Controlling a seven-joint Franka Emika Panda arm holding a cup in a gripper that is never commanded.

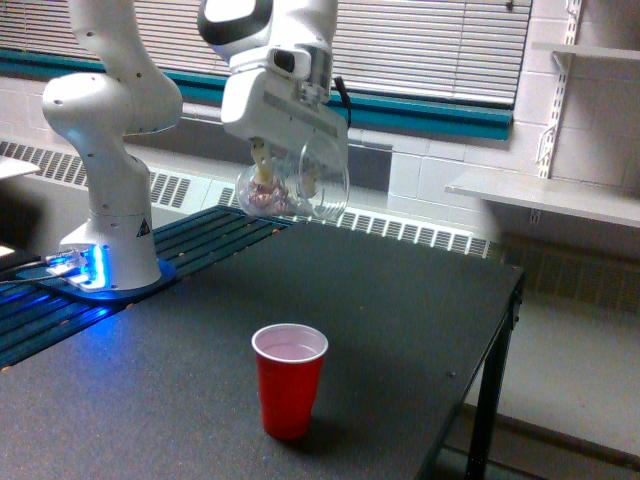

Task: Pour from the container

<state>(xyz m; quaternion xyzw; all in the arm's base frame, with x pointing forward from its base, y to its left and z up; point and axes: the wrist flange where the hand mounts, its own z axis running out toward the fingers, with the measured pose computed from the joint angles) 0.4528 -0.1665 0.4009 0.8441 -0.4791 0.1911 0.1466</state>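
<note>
One white Franka arm [110,110] stands on a base lit blue at the exterior view's left, on the slatted surface beside the dark speckled table [400,300]. Its gripper [285,170] hangs high over the table — fingers clamped on the clear, wide-mouthed plastic container [295,180], one pale finger [261,163] visible against the wall of the vessel. The container is tipped well over on its side, mouth toward the exterior view's right, with small pinkish-white pieces [265,198] gathered in its lower end at the exterior view's left. No part of it touches the table.

An opaque red plastic party cup [290,380] with a white inside stands upright on the table, well below the container and nearer the camera — the two are well apart. Whether anything lies in the red cup cannot be told.
</note>
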